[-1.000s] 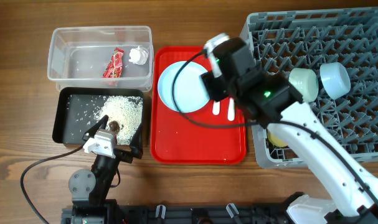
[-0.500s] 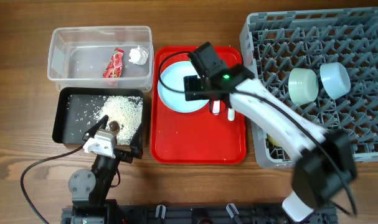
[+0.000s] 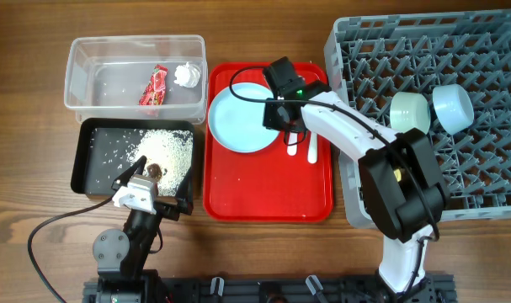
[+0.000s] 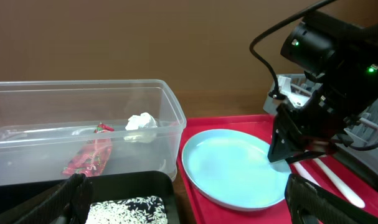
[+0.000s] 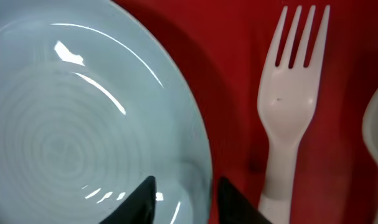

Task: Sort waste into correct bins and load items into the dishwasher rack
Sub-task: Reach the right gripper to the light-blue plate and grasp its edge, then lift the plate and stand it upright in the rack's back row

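Observation:
The light-blue plate [image 3: 238,122] [image 4: 232,165] [image 5: 83,124] lies on the flat red tray [image 3: 263,194]. My right gripper [image 3: 280,118] [image 5: 187,186] reaches down onto the plate's right rim, one finger over the plate and the other just outside the rim, closed in on it. A white fork [image 3: 293,150] [image 5: 291,93] and spoon [image 3: 312,150] lie right beside it on the tray. My left gripper [image 3: 154,195] [image 4: 189,205] stays wide open and empty at the near edge of the black tray [image 3: 87,168], which holds rice [image 3: 167,150] and a brown scrap [image 3: 154,171].
The clear tub [image 3: 78,76] at the back left holds the red wrapper [image 3: 154,86] and white tissue [image 3: 186,76]. The grey dishwasher rack [image 3: 491,168] fills the right side, with a mint bowl [image 3: 409,114] and a light-blue bowl [image 3: 453,107] in it.
My right arm has dropped and swung left over the red tray onto the plate's rim, and its jaws have narrowed around that rim. The left arm has not moved.

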Controlling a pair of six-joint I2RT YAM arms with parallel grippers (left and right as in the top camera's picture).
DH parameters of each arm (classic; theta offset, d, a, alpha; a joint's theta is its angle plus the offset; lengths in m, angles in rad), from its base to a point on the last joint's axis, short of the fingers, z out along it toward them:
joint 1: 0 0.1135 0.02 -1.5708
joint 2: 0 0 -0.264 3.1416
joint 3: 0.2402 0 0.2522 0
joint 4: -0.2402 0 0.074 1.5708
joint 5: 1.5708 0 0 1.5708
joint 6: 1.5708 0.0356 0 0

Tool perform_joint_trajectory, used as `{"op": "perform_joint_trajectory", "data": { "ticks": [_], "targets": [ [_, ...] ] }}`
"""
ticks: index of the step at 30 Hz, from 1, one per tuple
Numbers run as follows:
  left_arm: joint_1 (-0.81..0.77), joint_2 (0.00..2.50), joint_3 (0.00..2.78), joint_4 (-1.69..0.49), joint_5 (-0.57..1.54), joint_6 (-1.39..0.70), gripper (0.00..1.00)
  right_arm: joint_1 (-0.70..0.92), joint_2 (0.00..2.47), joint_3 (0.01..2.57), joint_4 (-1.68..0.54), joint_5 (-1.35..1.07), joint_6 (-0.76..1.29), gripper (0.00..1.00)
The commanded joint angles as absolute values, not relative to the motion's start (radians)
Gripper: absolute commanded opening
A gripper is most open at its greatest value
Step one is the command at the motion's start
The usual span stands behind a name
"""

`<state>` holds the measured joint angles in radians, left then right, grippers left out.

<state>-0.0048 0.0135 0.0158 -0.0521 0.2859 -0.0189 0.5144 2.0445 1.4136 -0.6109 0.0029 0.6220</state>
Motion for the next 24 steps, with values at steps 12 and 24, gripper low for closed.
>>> {"op": "perform_joint_trajectory", "data": {
  "ticks": [12,24],
  "targets": [
    [-0.008,0.003,0.006,-0.048,0.276,-0.004,1.00,0.519,2.088,1.398,-0.602,-0.039,0.759,0.26],
    [-0.008,0.003,0.006,-0.048,0.276,-0.004,1.00,0.510,2.055,1.401,-0.672,0.015,0.758,0.04]
  ]
}}
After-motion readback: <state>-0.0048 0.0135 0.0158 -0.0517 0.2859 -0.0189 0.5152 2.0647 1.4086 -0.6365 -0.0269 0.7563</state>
